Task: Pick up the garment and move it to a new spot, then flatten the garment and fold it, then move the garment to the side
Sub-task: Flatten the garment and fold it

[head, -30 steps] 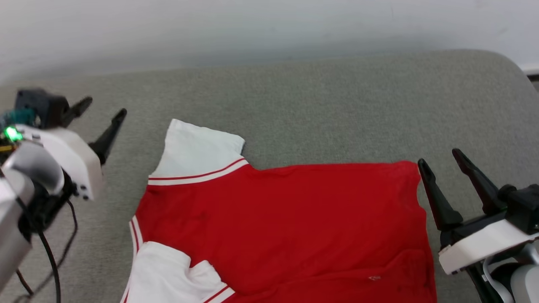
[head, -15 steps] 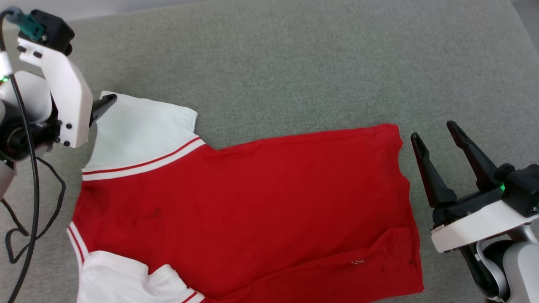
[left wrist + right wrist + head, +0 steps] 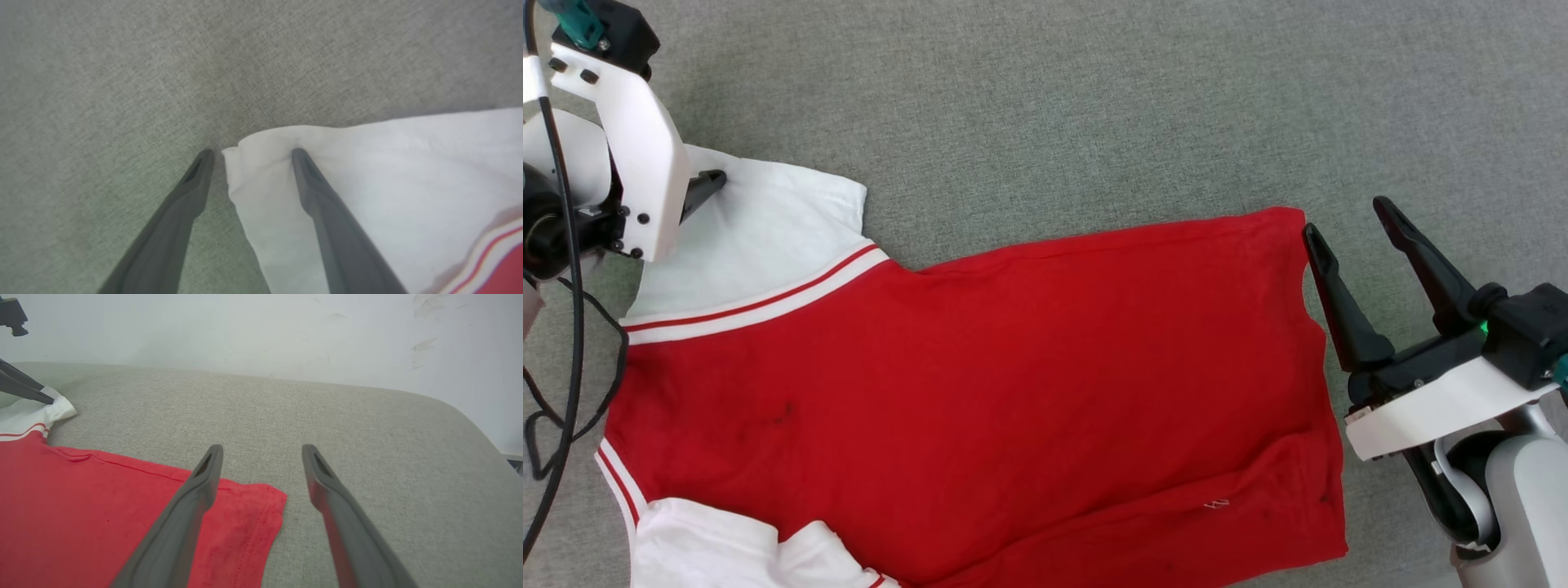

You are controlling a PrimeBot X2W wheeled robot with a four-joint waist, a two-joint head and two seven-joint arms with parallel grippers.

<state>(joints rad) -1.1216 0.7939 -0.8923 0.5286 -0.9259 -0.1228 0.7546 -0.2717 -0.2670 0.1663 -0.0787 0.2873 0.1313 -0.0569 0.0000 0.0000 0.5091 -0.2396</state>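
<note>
Red jersey shirt (image 3: 980, 384) lies spread out flat, plain red side up, on a grey upholstered surface (image 3: 1094, 106), collar end toward the robot's left and hem (image 3: 1327, 392) toward its right. One white sleeve (image 3: 768, 237) with red-and-white striped trim (image 3: 760, 306) points away from the robot; the other sleeve (image 3: 711, 547) sits at the near left, partly cut off by the edge of the head view. The left pincer (image 3: 252, 153) is down at the far sleeve's outer corner with its fingers apart: one fingertip (image 3: 298, 157) presses into the white cloth, and the other rests on the grey fabric just beside the sleeve's edge. The right pincer (image 3: 1347, 219) is also apart and holds nothing, poised at the far corner of the hem, one finger over the red cloth and the other over bare upholstery; I cannot tell whether it touches. A black cable (image 3: 572, 327) hangs from the left arm, and a pale wall (image 3: 245, 330) stands behind the surface.
</note>
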